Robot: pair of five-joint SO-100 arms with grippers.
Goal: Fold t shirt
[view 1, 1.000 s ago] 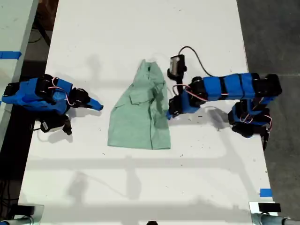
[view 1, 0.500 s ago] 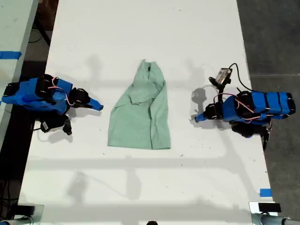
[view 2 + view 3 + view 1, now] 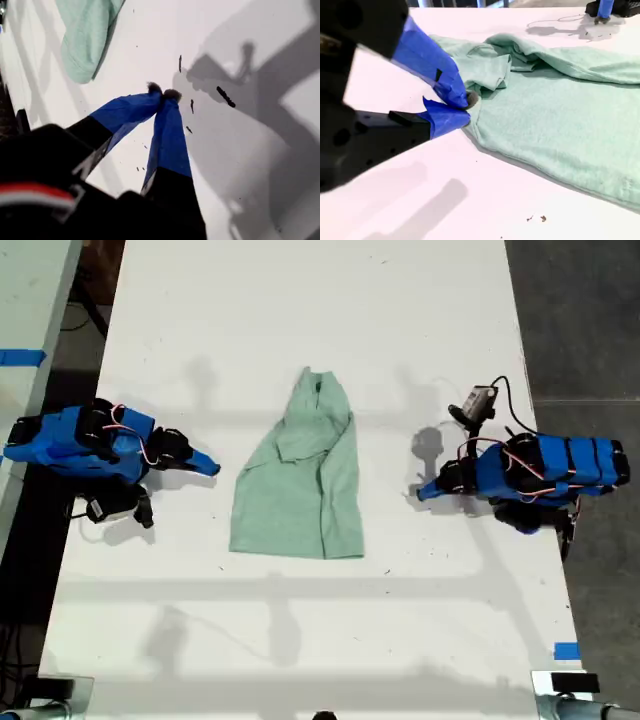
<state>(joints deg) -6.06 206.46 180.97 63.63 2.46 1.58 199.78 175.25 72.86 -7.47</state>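
Observation:
The pale mint-green t shirt lies flat in the middle of the white table, narrow collar end toward the far edge, wider hem nearer. It is folded lengthwise with a sleeve lying on top. My first gripper is at the exterior view's right, a hand's width off the shirt's edge. Its blue fingers are shut on nothing, with the shirt lying beyond them. My second gripper rests at the exterior view's left, just short of the shirt. It is shut and empty, and the shirt fills the view behind it.
The white table ends at dark floor on the exterior view's right. Blue tape marks its near right corner. A second table with blue tape stands at the exterior view's left. Small dark specks lie near my first gripper.
My first arm has pulled back from the shirt's edge toward the exterior view's right and folded up. The shirt lies as it was left. My second arm has not moved.

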